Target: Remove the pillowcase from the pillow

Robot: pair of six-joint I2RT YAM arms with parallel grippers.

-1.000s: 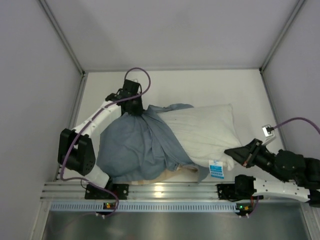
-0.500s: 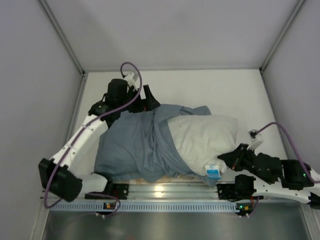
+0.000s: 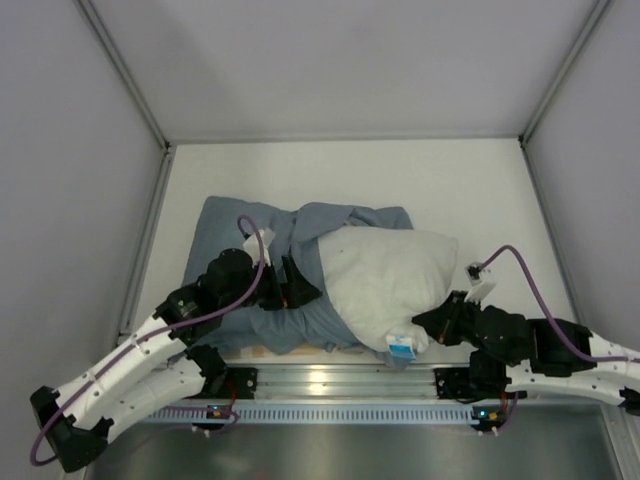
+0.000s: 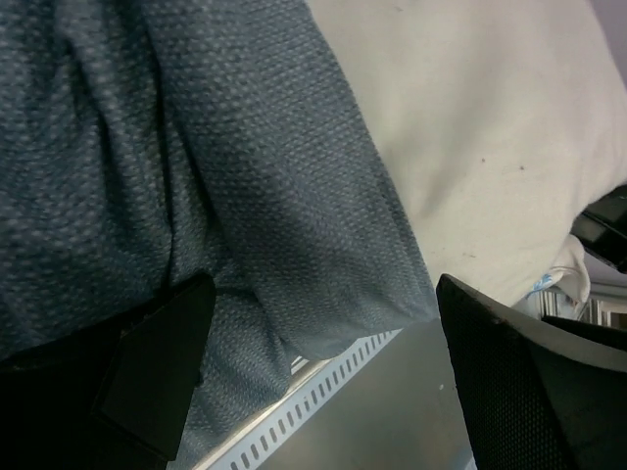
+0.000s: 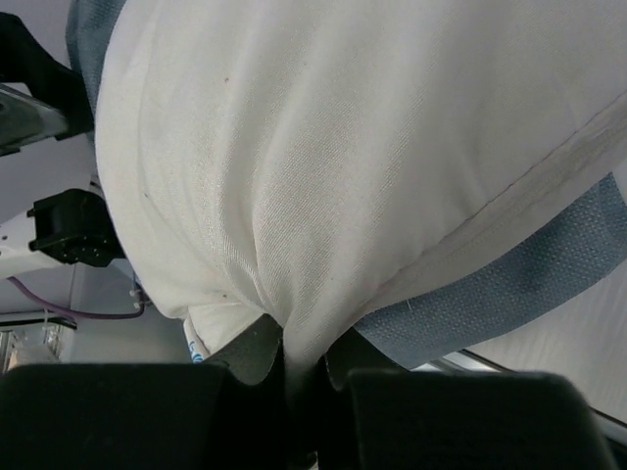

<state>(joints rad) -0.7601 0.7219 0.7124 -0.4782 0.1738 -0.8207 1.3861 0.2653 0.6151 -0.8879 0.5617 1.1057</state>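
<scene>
Since 1 s ago: L gripper (image 3: 293, 286) has let go of the cloth bunch it had at the far-L end and swung back toward 6 o'clock. R gripper (image 3: 432, 322) has dragged the pillow (image 3: 380, 272) toward 7 o'clock, nearer the rail (image 3: 340, 383). The pillowcase (image 3: 225, 225) now lies flatter, spread out at 10–11 o'clock of the pillow.

L arm: elbow low and far out at 7 o'clock, past the table (image 3: 450, 185) edge. Forearm runs toward 1 o'clock, wrist over the cloth. Jaws spread wide, nothing betw. them. Wrist cam shows one finger (image 4: 157, 377) over grey-blue weave, the other just past its edge, w/ the pillowcase hem & white pillow beyond; can't tell if they touch the cloth.

R arm: lies low along the near edge, forearm pointing to 10 o'clock. Jaws pinched tight on the pillow's near-R corner; the fabric gathers into the pinch in the wrist cam. Blue label (image 3: 401, 347) sits just at 8 o'clock of that gripper.

Pillow: centre-R of table, most of it bare. Its L end & far edge are covered by the pillowcase.
</scene>
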